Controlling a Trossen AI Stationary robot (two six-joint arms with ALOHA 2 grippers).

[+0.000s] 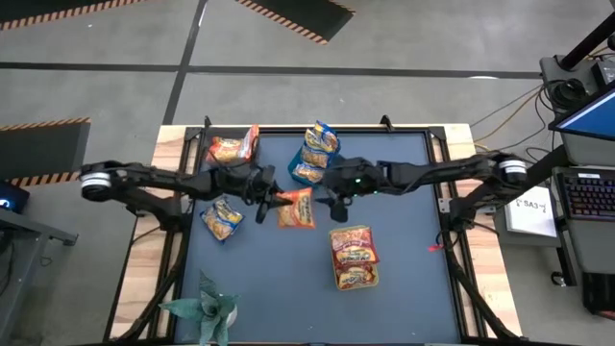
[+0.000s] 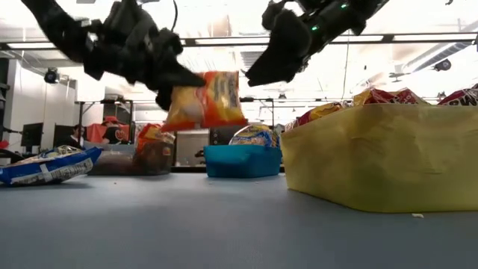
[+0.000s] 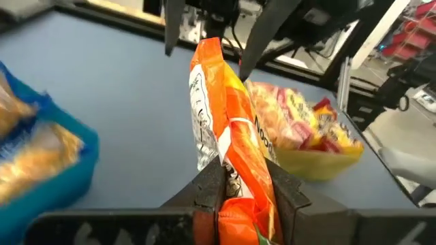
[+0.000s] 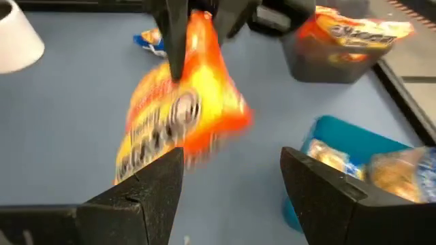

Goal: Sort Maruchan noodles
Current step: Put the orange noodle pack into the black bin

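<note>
Handover mid-air over the table's middle: left gripper (image 3: 242,194) is clenched on the orange packet (image 1: 295,209), holding it up off the mat (image 1: 384,298). Right gripper (image 4: 231,180) sits just beside it, fingers spread, released, packet clear of them. A blue-and-yellow packet (image 1: 222,219) lies loose on the mat; more red ones fill the yellow bin (image 2: 373,157).

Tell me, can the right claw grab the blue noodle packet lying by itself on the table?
Probably not easily. The blue packet lies on the left side, and the left claw, shut on the orange packet, hangs between it and the open right claw. The left arm looks better placed.
</note>
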